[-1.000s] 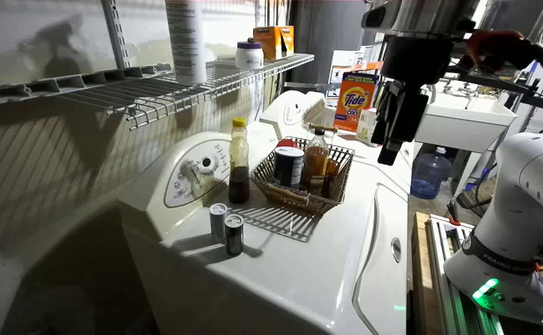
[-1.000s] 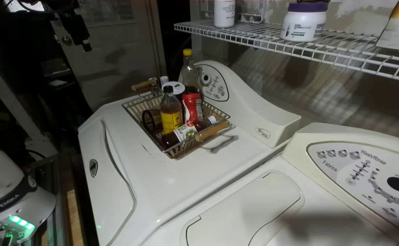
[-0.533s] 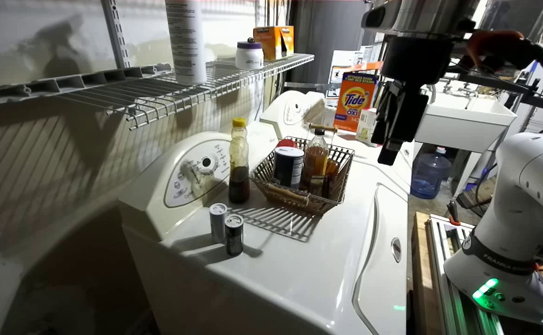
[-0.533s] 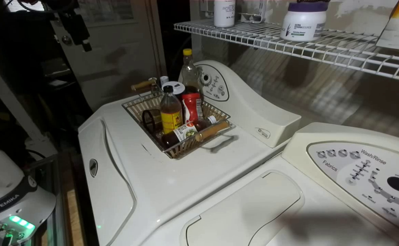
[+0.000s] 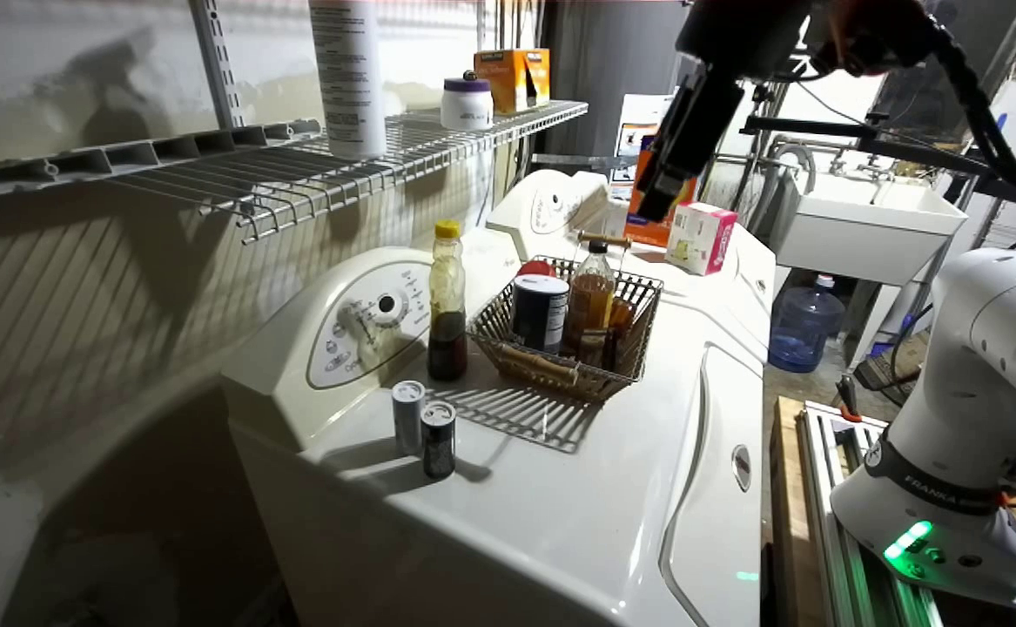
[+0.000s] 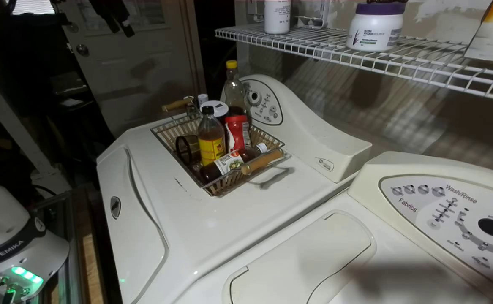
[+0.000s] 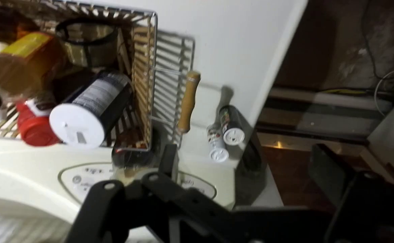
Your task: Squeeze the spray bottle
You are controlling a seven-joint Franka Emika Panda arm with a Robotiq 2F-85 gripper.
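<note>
A tall white bottle with printed text stands on the wire shelf. It also shows in an exterior view. Its top is cut off in both exterior views, so I cannot tell for sure that it is the spray bottle. A dark shadow shaped like a spray head falls on the wall in an exterior view. My gripper hangs tilted in the air beyond the basket, apart from the bottle. In the wrist view my gripper is open, with its two fingers wide apart and nothing between them. The white bottle is out of the wrist view.
The wire shelf also holds a purple-lidded jar and an orange box. On the white machine stand a wire basket of bottles, a yellow-capped bottle and two small shakers.
My gripper has risen and tilted. It has moved up and left in an exterior view, now in front of the Tide box. The objects have not moved.
</note>
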